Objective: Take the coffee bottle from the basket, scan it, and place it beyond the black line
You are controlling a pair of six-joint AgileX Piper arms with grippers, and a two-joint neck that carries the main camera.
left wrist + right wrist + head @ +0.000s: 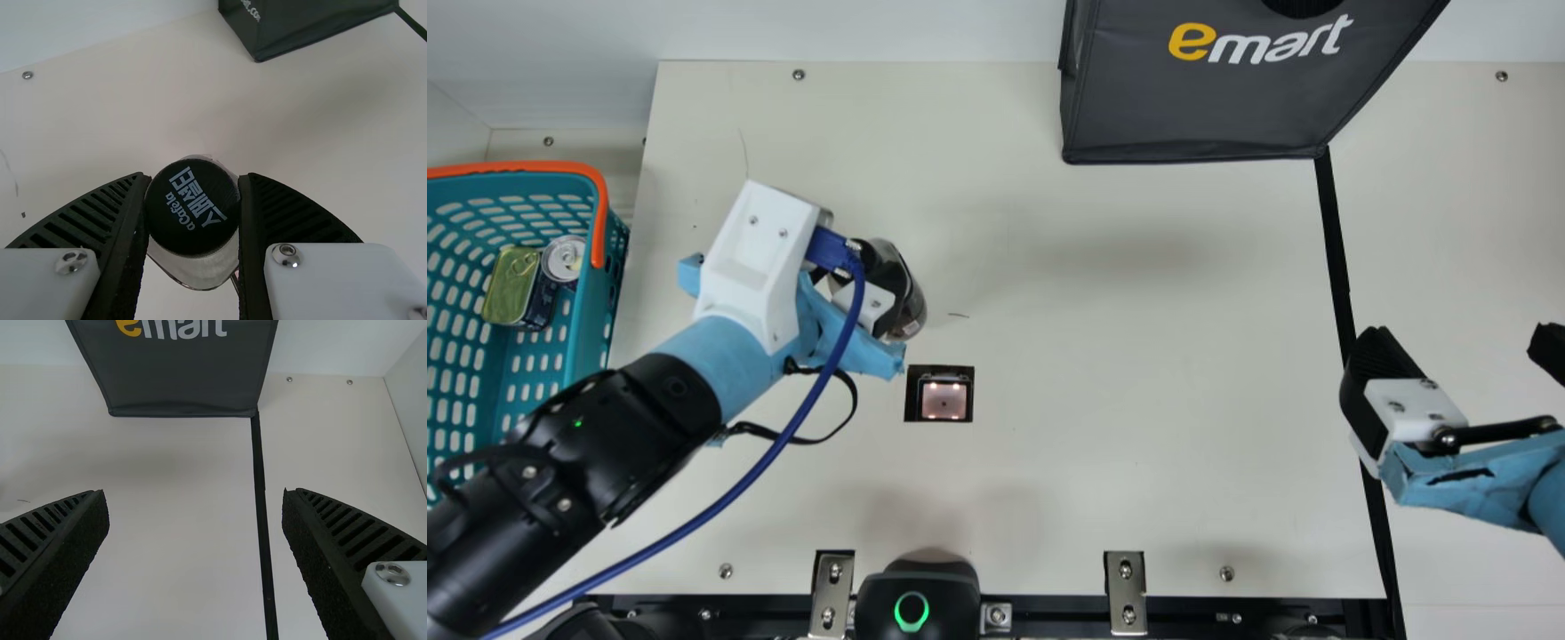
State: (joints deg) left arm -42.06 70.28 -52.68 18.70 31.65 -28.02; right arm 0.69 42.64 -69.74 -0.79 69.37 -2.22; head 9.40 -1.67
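Observation:
My left gripper (871, 276) is left of the table's middle, its fingers closed around the coffee bottle (910, 307). In the left wrist view the black cap of the bottle (192, 208) sits between the two pads of the left gripper (192, 207). The scanner window (944, 398) lies in the table just below the bottle in the main view. At the right, my right gripper (1454, 351) stands open over the black line (1336, 258). The right wrist view shows the right gripper (195, 513) with nothing between its fingers and the black line (261, 507) beneath.
The teal basket (587, 329) with an orange handle stands at the left, holding a tin (511, 284) and a can (564, 258). A dark grey bag (1200, 107) stands at the back. A black device (918, 596) sits at the front edge.

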